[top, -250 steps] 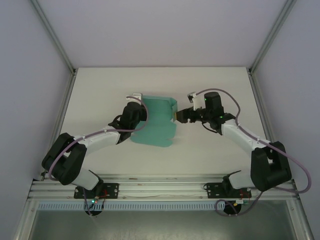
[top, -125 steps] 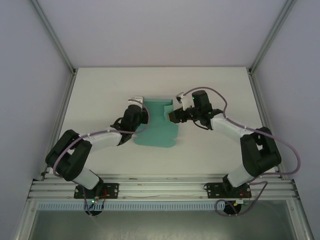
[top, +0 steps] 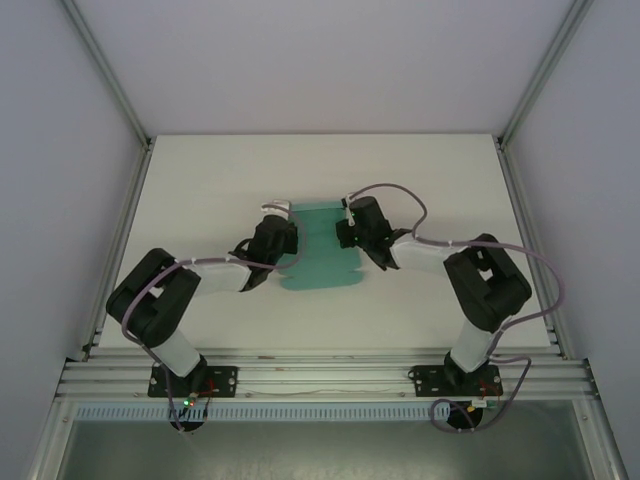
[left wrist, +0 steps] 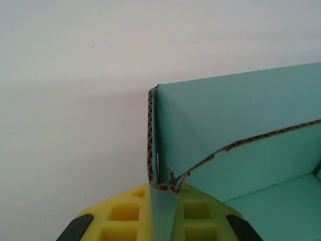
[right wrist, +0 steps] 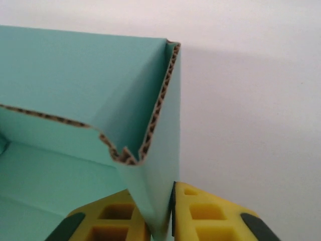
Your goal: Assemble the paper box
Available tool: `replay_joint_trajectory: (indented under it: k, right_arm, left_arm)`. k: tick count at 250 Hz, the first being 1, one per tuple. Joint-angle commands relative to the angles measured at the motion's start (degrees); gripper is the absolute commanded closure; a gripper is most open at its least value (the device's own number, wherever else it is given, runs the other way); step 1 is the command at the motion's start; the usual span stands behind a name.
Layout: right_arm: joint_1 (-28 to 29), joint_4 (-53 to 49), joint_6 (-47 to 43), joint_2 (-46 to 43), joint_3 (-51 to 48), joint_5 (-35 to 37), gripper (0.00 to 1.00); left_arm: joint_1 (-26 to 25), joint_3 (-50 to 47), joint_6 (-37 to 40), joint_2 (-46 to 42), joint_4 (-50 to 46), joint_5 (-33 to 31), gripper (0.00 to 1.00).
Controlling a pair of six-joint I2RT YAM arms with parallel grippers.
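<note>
The paper box (top: 322, 250) is a teal-green corrugated card sheet with its side walls folded up, lying in the middle of the white table. My left gripper (top: 283, 237) is shut on its left wall; in the left wrist view the yellow fingers (left wrist: 125, 216) clamp the folded card corner (left wrist: 163, 201). My right gripper (top: 346, 228) is shut on the right wall, and in the right wrist view its yellow pads (right wrist: 210, 213) pinch the doubled card edge (right wrist: 155, 201). The box floor (right wrist: 45, 175) lies flat between the two walls.
The white table (top: 200, 180) runs out on all sides of the box. Metal frame posts (top: 110, 70) rise at the back corners. An aluminium rail (top: 320, 375) crosses the near edge by the arm bases.
My right gripper moved left to the box's right wall and shut on it. The left gripper kept its hold while the walls came closer together and the box narrowed.
</note>
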Motion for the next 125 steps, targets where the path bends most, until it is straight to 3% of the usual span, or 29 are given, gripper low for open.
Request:
replay_joint_trajectory:
  k: [1,39,62,125]
  right_arm:
    - [0.5,2.4,5.6,1.2,1.0,11.8,0.87]
    - [2.2,-8.2,9.9,4.3,5.5,27.4,1.0]
    - [2.4,-19.7,16.6,6.4,9.5,36.5,1.0]
    - [2.7,-34.2,27.2,12.2,15.3,47.5,1.0]
  left_arm:
    - [-1.1,-0.7,-1.6,1.4,0.9,0.6,1.0]
    - [-1.4,-0.6,-4.3,1.3,-0.2,-1.5,1.0]
    - [-1.5,-0.4,-5.4,1.1,-1.4,-3.0,1.0]
    - [-1.5,0.8,-8.3,2.8,-3.0,-3.7,1.0]
